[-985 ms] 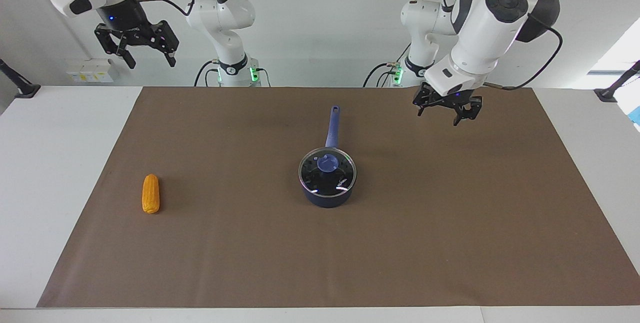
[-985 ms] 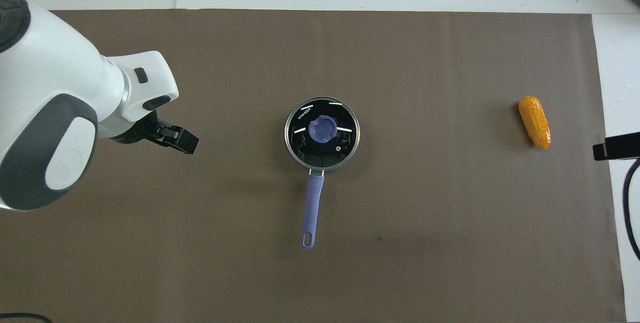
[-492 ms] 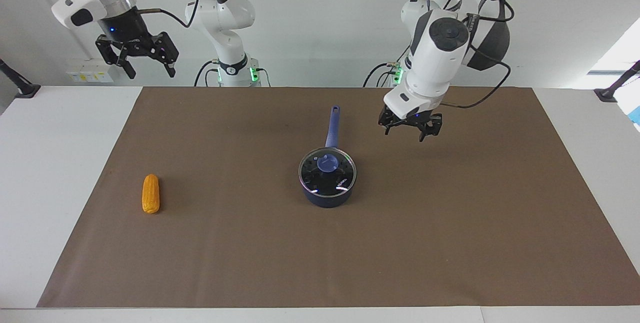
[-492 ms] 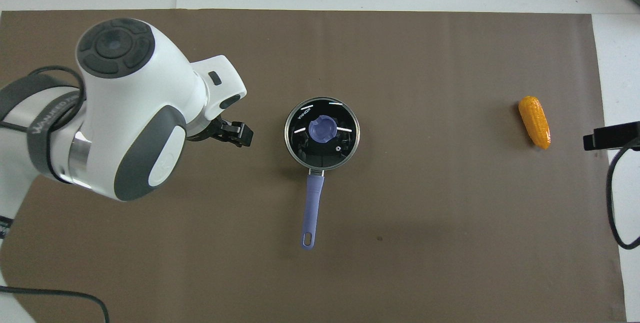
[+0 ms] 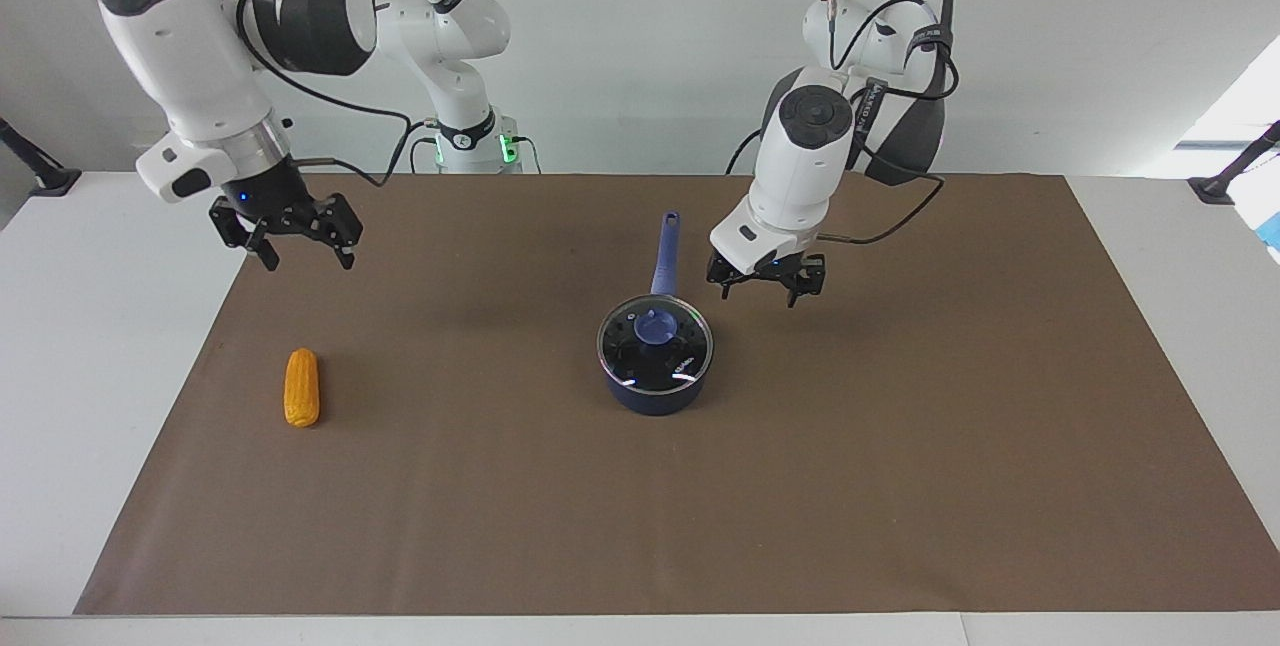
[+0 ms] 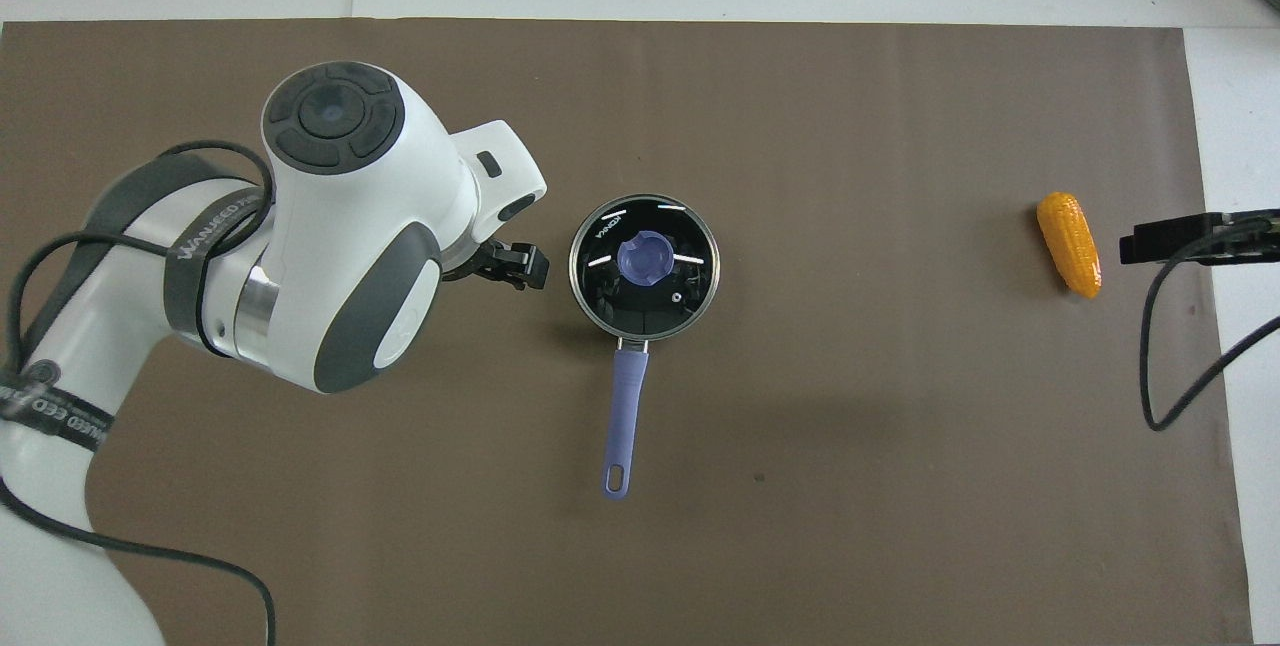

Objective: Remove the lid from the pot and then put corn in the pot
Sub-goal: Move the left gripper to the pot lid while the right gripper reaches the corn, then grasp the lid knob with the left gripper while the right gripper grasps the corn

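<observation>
The navy pot [image 5: 655, 391] stands mid-mat, its blue handle [image 5: 665, 251] pointing toward the robots. The glass lid [image 5: 680, 356] with its blue knob [image 5: 655, 326] sits on it; the lid also shows in the overhead view [image 6: 690, 291]. The yellow-orange corn [image 5: 301, 387] lies on the mat toward the right arm's end, also in the overhead view [image 6: 1069, 244]. My left gripper [image 5: 762, 294] is open and empty, in the air over the mat just beside the pot [image 6: 515, 266]. My right gripper [image 5: 305, 258] is open and empty, raised over the mat's edge near the corn.
A brown mat [image 5: 900, 476] covers most of the white table [image 5: 90, 326]. The right arm's black cable [image 6: 1165, 366] hangs over the mat's edge beside the corn. The left arm's white body [image 6: 340, 246] covers part of the mat in the overhead view.
My left gripper has swung in and down from the left arm's end to just beside the pot. My right gripper has come down toward the corn. Pot, lid and corn have not moved.
</observation>
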You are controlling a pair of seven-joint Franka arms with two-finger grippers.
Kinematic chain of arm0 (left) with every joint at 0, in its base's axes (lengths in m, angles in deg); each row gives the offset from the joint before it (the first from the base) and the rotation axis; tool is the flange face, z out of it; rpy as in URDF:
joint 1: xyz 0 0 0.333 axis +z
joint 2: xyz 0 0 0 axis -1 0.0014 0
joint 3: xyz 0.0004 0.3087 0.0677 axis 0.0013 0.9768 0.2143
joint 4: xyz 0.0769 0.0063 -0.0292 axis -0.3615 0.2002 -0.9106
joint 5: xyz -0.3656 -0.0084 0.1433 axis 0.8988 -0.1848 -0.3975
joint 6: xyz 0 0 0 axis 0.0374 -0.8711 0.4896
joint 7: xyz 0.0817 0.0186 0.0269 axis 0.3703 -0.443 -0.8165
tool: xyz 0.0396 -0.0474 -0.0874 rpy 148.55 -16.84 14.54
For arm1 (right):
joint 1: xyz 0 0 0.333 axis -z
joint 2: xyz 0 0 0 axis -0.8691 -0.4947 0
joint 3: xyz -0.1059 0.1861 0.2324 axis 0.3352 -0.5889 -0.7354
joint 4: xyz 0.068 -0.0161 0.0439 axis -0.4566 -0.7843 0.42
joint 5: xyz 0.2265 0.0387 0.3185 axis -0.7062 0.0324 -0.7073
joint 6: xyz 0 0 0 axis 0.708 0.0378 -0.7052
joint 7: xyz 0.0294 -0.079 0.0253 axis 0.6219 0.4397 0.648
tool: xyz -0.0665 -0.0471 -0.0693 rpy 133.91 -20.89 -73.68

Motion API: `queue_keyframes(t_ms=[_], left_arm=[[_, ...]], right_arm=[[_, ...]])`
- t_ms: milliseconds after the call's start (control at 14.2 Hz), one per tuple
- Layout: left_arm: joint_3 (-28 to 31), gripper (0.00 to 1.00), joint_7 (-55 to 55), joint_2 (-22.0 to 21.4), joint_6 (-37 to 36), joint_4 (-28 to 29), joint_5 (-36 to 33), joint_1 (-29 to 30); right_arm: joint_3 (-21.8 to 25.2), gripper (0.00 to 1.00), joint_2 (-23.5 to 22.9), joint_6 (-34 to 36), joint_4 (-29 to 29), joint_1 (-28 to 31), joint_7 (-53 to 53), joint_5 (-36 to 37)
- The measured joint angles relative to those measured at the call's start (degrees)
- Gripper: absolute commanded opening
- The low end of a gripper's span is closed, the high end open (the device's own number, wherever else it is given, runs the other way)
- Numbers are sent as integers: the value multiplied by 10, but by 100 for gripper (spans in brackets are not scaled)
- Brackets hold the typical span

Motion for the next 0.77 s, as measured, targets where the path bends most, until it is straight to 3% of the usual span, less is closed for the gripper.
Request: queue_keyframes(t_ms=[352,774], left_arm=[[0,100,-83,42,-4,-65,2,-49],[2,100,-114,115,-20,-165,2,-52]], right_arm=[[0,100,-104,-135,-5,30,82,0],[0,100,-196,-238,-27,72,207,-14]])
